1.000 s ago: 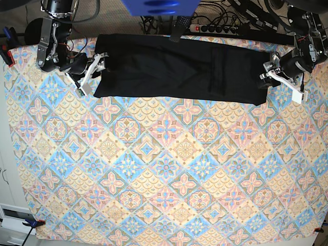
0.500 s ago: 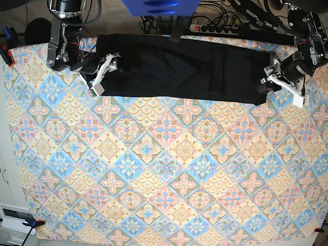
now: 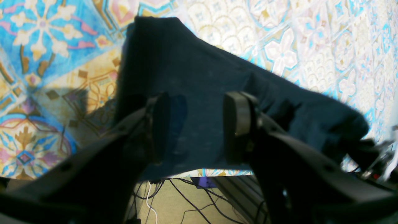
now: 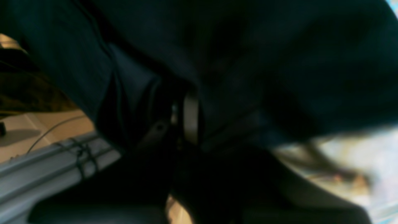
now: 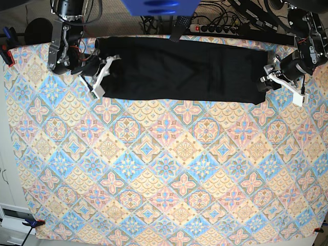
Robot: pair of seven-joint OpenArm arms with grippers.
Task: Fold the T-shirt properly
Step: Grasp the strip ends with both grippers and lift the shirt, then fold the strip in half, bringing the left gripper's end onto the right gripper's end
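Observation:
The black T-shirt (image 5: 184, 66) lies folded into a long band across the far edge of the table. At the band's left end, my right gripper (image 5: 107, 69) has reached onto the cloth. The blurred right wrist view shows its fingers (image 4: 190, 115) pressed together, and dark T-shirt (image 4: 279, 62) cloth fills the frame around them. My left gripper (image 5: 266, 82) sits at the band's right end. Its fingers (image 3: 158, 124) stand apart over that end of the T-shirt (image 3: 199, 71), so my left gripper (image 3: 197, 124) is open with cloth lying flat between them.
A colourful patterned tablecloth (image 5: 164, 169) covers the table. Behind the far edge run cables and a power strip (image 5: 215, 28), with a blue object (image 5: 159, 6) above. Clamps hold the cloth at the left edge (image 5: 6, 51) and near corner (image 5: 33, 223).
My right gripper moved in from beside the shirt's left end onto the cloth, and its jaws came together. The left gripper edged slightly inward and stayed open.

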